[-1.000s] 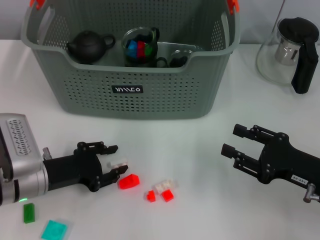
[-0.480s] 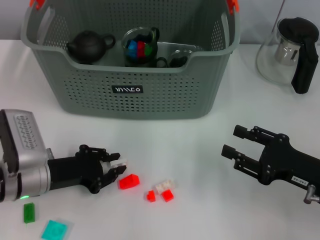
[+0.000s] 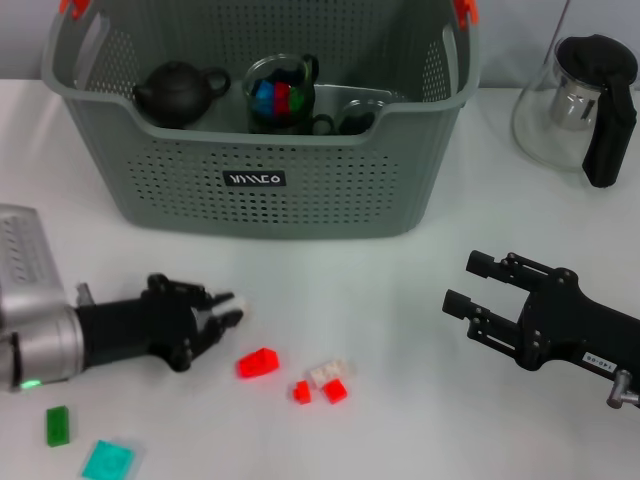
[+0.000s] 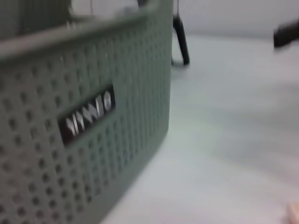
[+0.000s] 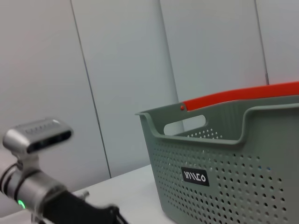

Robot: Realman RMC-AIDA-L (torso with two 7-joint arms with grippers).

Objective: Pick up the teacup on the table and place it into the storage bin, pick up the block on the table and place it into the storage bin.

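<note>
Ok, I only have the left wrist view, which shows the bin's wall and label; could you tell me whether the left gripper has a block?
Observer: It seems so. In the head view the left gripper looks closed on a pale block, a little way from the red block on the table.
Operator: Thank you. Where is the right gripper?
Observer: The right gripper is open over the table's right side, holding nothing.
Operator: And what is inside the storage bin?
Observer: The storage bin holds a dark teapot and a glass cup with coloured blocks in it.
</note>
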